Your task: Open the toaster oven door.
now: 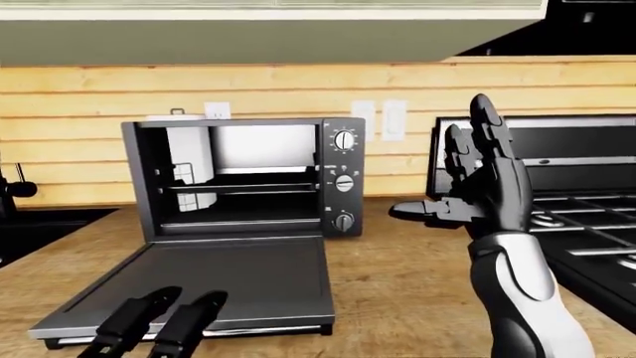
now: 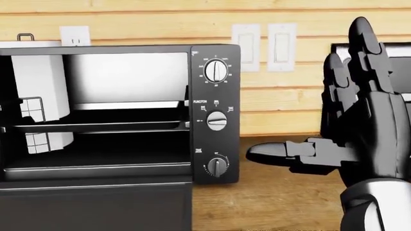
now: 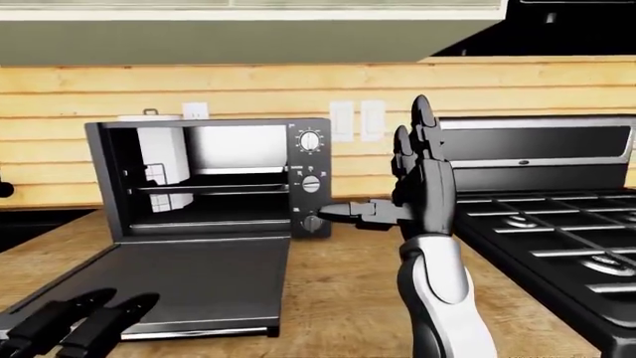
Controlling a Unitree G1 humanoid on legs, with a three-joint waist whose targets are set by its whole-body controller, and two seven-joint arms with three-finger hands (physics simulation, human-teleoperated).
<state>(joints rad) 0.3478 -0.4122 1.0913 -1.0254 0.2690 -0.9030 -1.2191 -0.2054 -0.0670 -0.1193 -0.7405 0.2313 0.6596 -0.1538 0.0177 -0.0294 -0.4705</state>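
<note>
The black toaster oven (image 1: 244,179) stands on the wooden counter, its cavity and wire rack exposed. Its door (image 1: 218,280) lies folded down flat on the counter, the handle edge nearest me. My left hand (image 1: 164,321) shows at the left-eye view's bottom left, open, with dark fingers (image 1: 194,317) stretched over the door's near edge. My right hand (image 1: 452,179) is raised to the right of the oven, open, palm upright. Its thumb (image 2: 270,153) points left toward the lowest knob (image 2: 218,166) without touching it.
A black stove (image 1: 587,216) with grates fills the right side, close to my right arm. Two wall switches (image 1: 379,119) and an outlet (image 1: 217,110) sit on the wood-plank wall behind the oven. A dark sink area (image 1: 30,224) lies at the far left.
</note>
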